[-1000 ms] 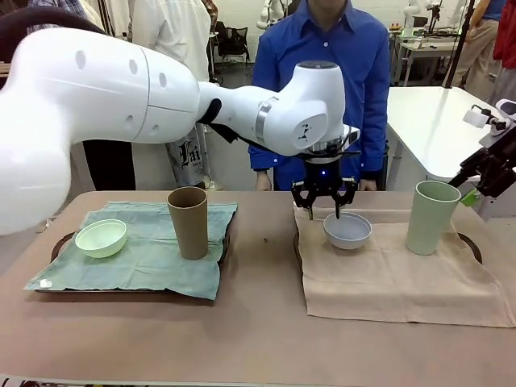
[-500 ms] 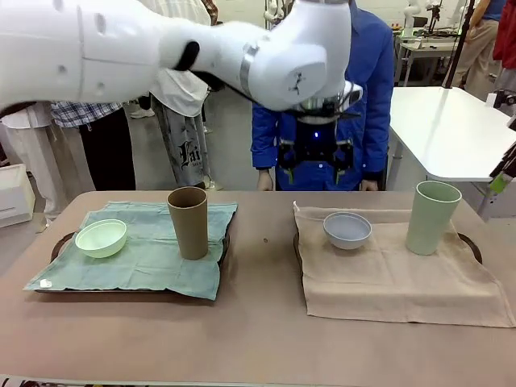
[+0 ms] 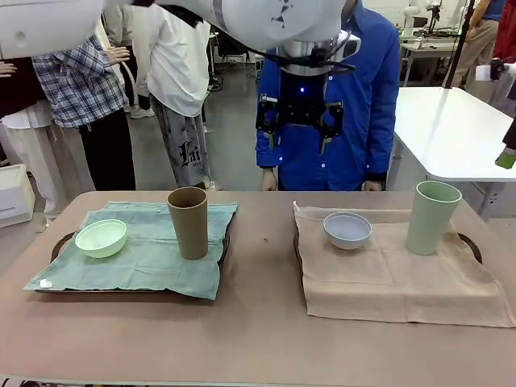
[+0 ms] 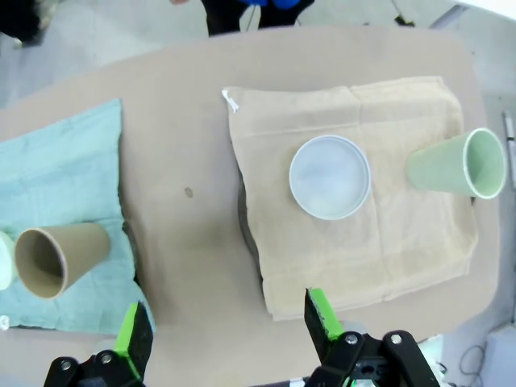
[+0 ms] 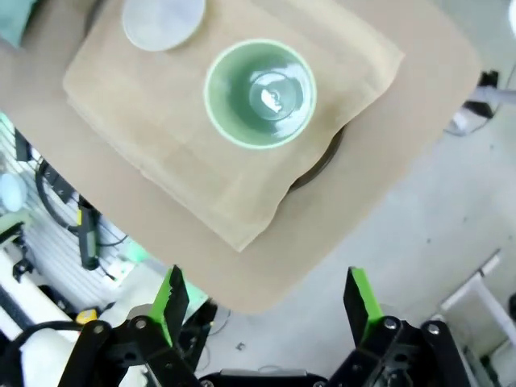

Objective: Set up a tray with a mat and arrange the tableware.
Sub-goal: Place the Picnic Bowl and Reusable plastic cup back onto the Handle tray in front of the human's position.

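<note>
Two trays hold the tableware. On the left tray, a green mat carries a pale green bowl and a tall brown cup. On the right tray, a beige mat carries a white bowl and a tall pale green cup. My left gripper hangs open high above the table's far edge, holding nothing. Below it lie the white bowl and both cups. My right gripper is open and empty, high up, off past the right edge.
A person in a blue shirt stands at the far side, right behind my left gripper. Clothed mannequins stand at the back left. A white table is at the back right. Bare tabletop runs between the trays and along the near edge.
My left gripper has risen from just over the white bowl to high above the table, leaving the bowl on the beige mat. My right gripper has drawn off past the right edge.
</note>
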### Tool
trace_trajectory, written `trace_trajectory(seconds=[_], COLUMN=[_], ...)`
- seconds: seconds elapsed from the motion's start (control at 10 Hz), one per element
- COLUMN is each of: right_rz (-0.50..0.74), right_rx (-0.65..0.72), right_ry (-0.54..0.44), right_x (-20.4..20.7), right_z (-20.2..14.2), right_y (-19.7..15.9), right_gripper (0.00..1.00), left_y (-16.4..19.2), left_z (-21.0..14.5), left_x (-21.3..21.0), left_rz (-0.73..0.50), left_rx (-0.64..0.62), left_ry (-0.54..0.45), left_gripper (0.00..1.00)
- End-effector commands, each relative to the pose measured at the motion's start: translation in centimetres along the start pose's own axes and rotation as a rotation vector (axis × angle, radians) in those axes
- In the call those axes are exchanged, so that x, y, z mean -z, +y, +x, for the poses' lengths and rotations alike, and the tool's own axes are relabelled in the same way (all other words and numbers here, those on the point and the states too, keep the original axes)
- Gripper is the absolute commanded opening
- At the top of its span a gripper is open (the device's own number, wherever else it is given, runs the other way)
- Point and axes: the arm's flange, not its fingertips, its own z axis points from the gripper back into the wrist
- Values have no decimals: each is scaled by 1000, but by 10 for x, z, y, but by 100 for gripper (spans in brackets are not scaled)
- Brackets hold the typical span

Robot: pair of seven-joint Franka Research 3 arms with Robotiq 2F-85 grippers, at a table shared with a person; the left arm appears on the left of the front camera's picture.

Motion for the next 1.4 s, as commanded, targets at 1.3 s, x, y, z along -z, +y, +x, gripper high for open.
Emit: trace_trajectory(seconds=[1.3], right_rz=[-24], right_rx=[134], right_ry=[16], right_x=[-26], right_z=[-25], right_y=[-3], right_gripper=[100], left_y=[159], left_z=[6], left_x=[-53], left_rz=[-118], left_rx=[-18], left_ry=[37], left_gripper=[100])
